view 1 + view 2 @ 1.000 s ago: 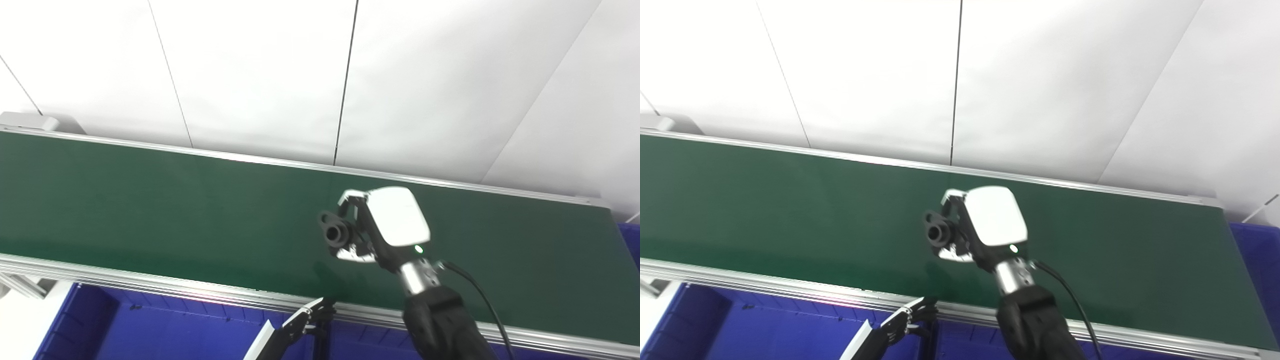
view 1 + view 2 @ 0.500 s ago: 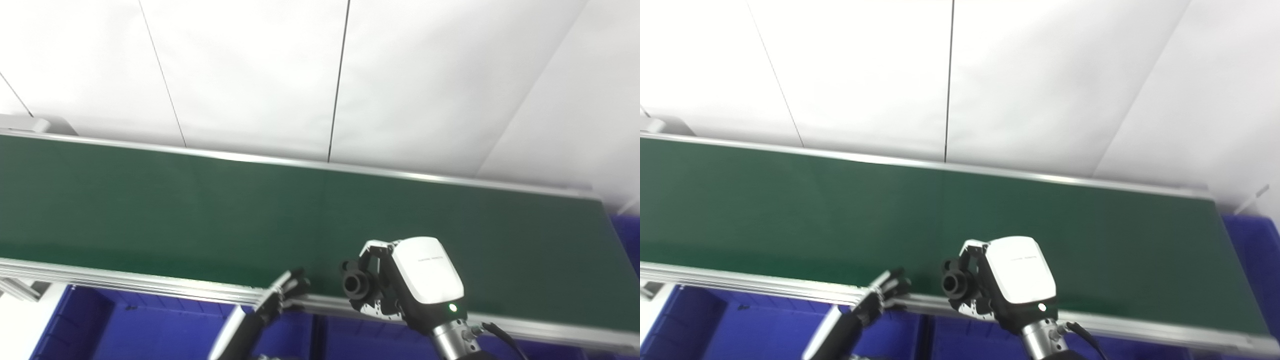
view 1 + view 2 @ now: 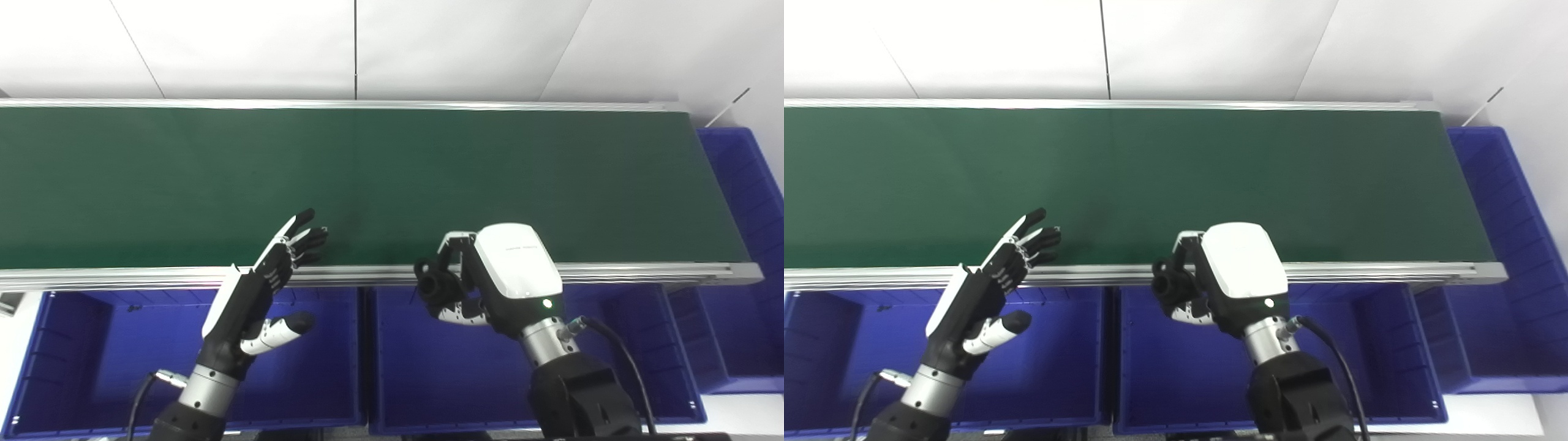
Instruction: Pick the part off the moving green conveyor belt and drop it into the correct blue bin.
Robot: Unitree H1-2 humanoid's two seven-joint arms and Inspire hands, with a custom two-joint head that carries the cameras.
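Note:
My right hand [image 3: 490, 278] is shut on a small black part [image 3: 433, 283] with a round bore, held above the far-left corner region of the middle blue bin [image 3: 429, 367], just in front of the belt's near rail. The green conveyor belt [image 3: 367, 177] runs across the picture with nothing on it. My left hand [image 3: 257, 294] is open, fingers spread and pointing up over the belt's near edge, above the left blue bin [image 3: 122, 361]. In the right eye view the part [image 3: 1168, 286] shows the same way in the right hand [image 3: 1225, 275].
Two blue bins sit side by side below the belt's aluminium rail [image 3: 643, 272]. A third blue bin [image 3: 741, 202] stands at the belt's right end. White wall panels rise behind the belt. A black cable [image 3: 618, 349] trails from the right wrist.
The camera has tilted down, bringing the bins into view. My right hand has carried the part off the belt and back over the middle bin. The left hand has risen into view.

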